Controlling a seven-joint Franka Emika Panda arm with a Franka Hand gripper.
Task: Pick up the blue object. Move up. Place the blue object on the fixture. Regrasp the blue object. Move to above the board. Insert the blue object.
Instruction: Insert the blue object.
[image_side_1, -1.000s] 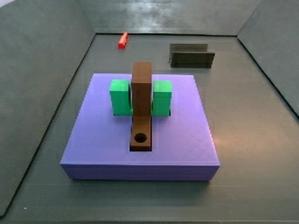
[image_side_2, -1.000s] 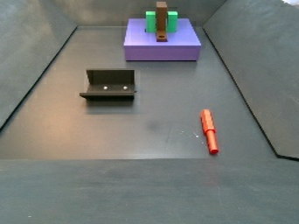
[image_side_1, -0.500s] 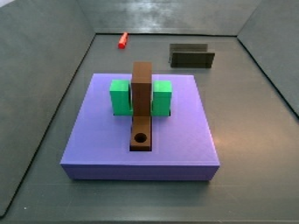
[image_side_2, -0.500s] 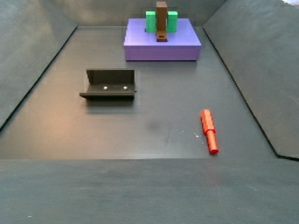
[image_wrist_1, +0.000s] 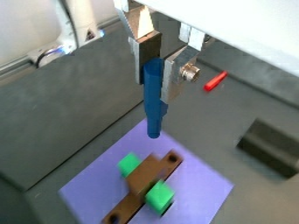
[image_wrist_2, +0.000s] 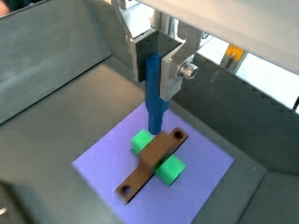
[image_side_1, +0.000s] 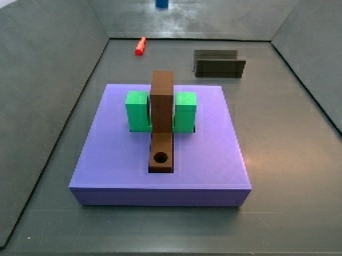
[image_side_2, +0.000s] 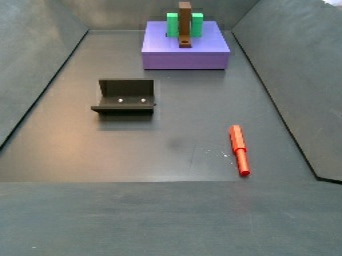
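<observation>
Blue object (image_wrist_1: 153, 96) hangs clamped in the gripper (image_wrist_1: 162, 54), seemingly above the purple board (image_wrist_1: 198, 188).

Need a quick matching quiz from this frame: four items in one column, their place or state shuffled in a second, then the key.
Items:
1. blue peg
2. red peg
3. fixture
4. brown bar

Place or state:
A. lying on the floor, away from the board
B. on the purple board, between green blocks
C. held upright in the claw, above the board
D. standing on the floor, nothing on it

Pairs: 1-C, 2-A, 3-D, 4-B
</observation>
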